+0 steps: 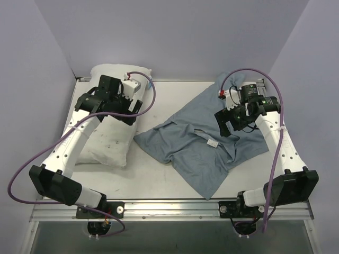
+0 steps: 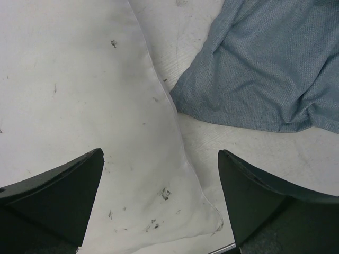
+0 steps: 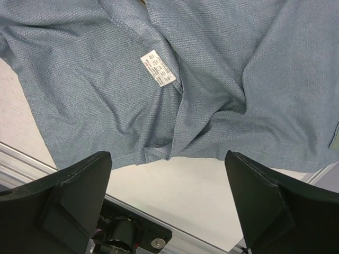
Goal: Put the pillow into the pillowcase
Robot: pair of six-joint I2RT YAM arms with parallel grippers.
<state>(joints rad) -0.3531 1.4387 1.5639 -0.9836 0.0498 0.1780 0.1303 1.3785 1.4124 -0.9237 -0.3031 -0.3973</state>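
The white pillow (image 1: pixel 108 143) lies along the left side of the table, with dark specks near its corner (image 2: pixel 79 95). The blue-grey pillowcase (image 1: pixel 196 148) lies crumpled flat at centre right, its small white tag (image 1: pixel 212 143) facing up. My left gripper (image 1: pixel 128 112) is open and empty above the pillow's right edge, one finger over the pillow and one over the table (image 2: pixel 160 153). The pillowcase's left corner (image 2: pixel 265 69) lies just beyond it. My right gripper (image 1: pixel 229 125) is open and empty above the pillowcase's near edge (image 3: pixel 168 154), with the tag (image 3: pixel 158 67) ahead.
The table's metal front rail (image 1: pixel 169 206) runs along the near edge and shows in the right wrist view (image 3: pixel 32 164). Pale walls close in the back and both sides. Bare table shows on either side of where the pillowcase's left corner meets the pillow.
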